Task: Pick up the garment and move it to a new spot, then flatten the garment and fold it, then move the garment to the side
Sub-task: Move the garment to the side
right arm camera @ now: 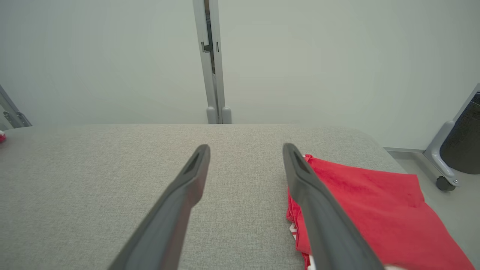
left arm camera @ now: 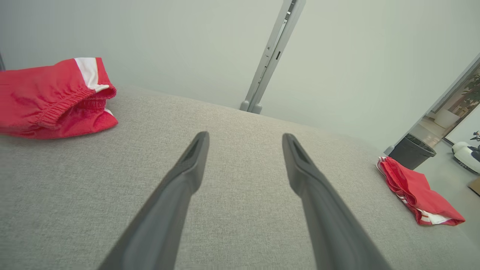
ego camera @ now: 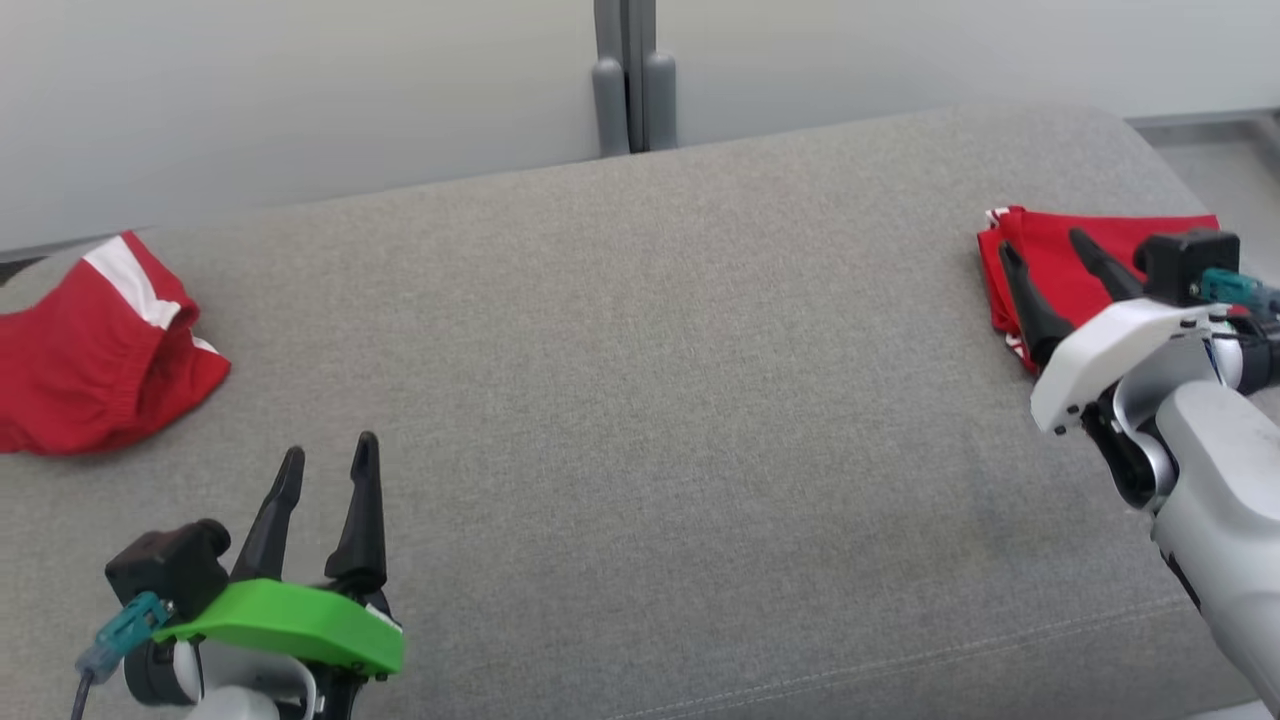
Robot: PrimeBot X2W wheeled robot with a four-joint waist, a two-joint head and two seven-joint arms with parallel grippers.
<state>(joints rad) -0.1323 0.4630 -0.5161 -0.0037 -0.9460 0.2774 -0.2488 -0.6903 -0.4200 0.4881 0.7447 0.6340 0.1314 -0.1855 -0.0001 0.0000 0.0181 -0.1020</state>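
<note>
"Left gripper first: where is it, and how do its jaws stand?"

"Over the cushion's near-left part, above bare grey cloth. The jaws are wide, with nothing in them."

"And the right gripper?"

"At the cushion's right end, jaws just as wide and holding nothing. In the right wrist view one finger crosses the left edge of the folded garment, and the other shows against bare cushion. Whether either touches, I cannot tell."

"How does that garment lie?"

"Flat and red, its layers stacked, with a little white trim at the edges. It sits close to the cushion's right edge."

"Anything else on the cushion?"

"A loose garment, also red, at the left end — crumpled, elastic waistband gaping, a white stripe down one side."

"And behind the cushion?"

"A grey post stands at the middle of its far edge, against a pale wall."
</note>
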